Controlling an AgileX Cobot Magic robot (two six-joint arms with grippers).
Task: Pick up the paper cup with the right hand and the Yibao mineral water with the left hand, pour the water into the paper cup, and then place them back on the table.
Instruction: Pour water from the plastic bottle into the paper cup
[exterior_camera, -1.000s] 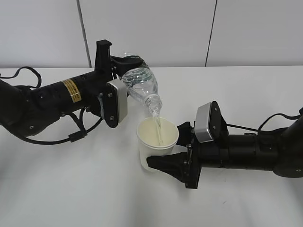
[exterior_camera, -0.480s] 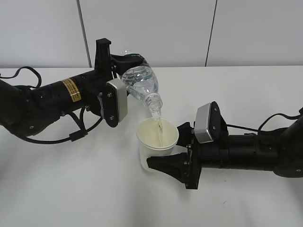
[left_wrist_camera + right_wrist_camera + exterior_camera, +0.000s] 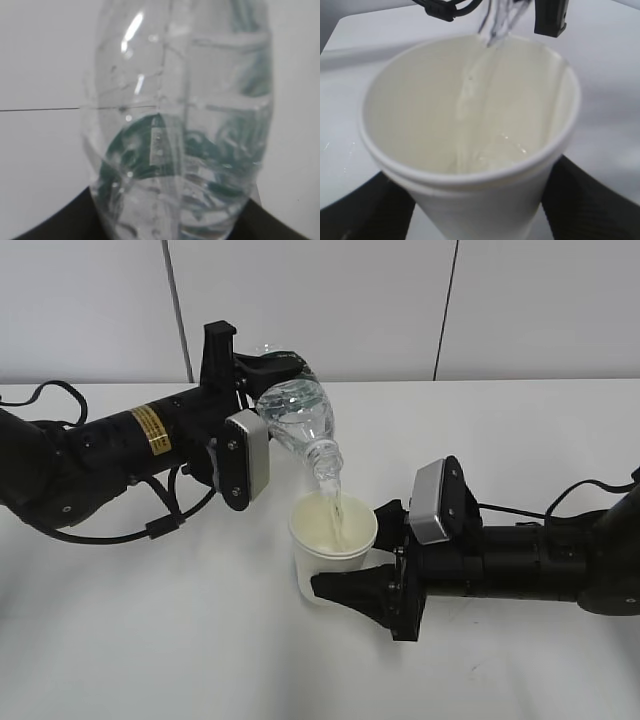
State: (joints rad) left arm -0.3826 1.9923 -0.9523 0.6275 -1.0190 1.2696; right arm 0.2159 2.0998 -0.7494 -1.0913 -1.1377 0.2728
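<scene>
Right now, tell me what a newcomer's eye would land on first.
The tilted bottle in the left gripper, mid-table, sends a thin stream of water into the cup. The right gripper holds that cup just below the bottle's mouth.

Behind the work surface stands a pale grey wall point(image 3: 320, 300) of flat panels. Two dark vertical seams divide it: one seam point(image 3: 176, 310) on the left, leaning slightly, and another seam point(image 3: 447, 308) right of centre. A black cable point(image 3: 45, 392) loops on the far left, near the wall's foot. Another black cable point(image 3: 575, 490) curves at the right edge.
</scene>
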